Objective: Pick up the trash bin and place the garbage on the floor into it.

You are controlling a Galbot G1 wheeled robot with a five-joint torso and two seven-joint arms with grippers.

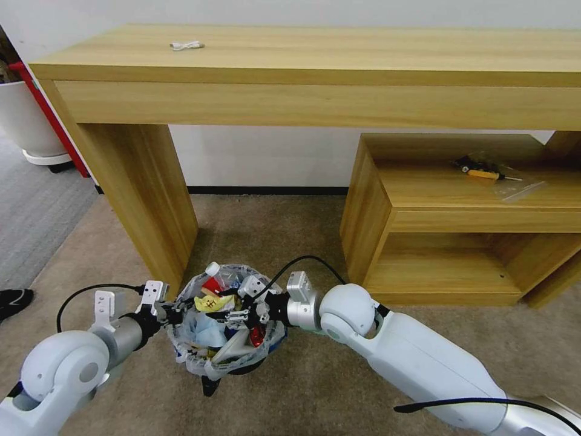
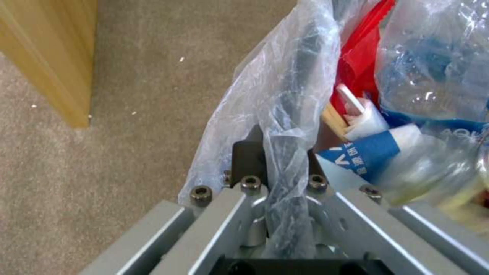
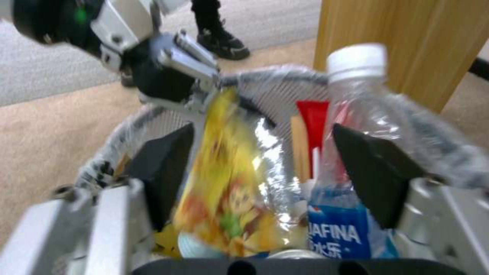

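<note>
Pincers [image 1: 171,313] [image 1: 253,306] flank trash bin [image 1: 225,357]: left clamps rim, right gapes.

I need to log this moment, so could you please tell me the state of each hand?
Left hand: closed on the rim of the trash bin.
Right hand: open above the garbage in the bin.

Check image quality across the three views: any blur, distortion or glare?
Head view: sharp, but the desk bows with wide-angle distortion. Left wrist view: fairly sharp on the bin's bag, with glare on its plastic, left end effector clamped on the rim. Right wrist view: blurred throughout; the bottle and yellow wrapper smear, right end effector open.
</note>
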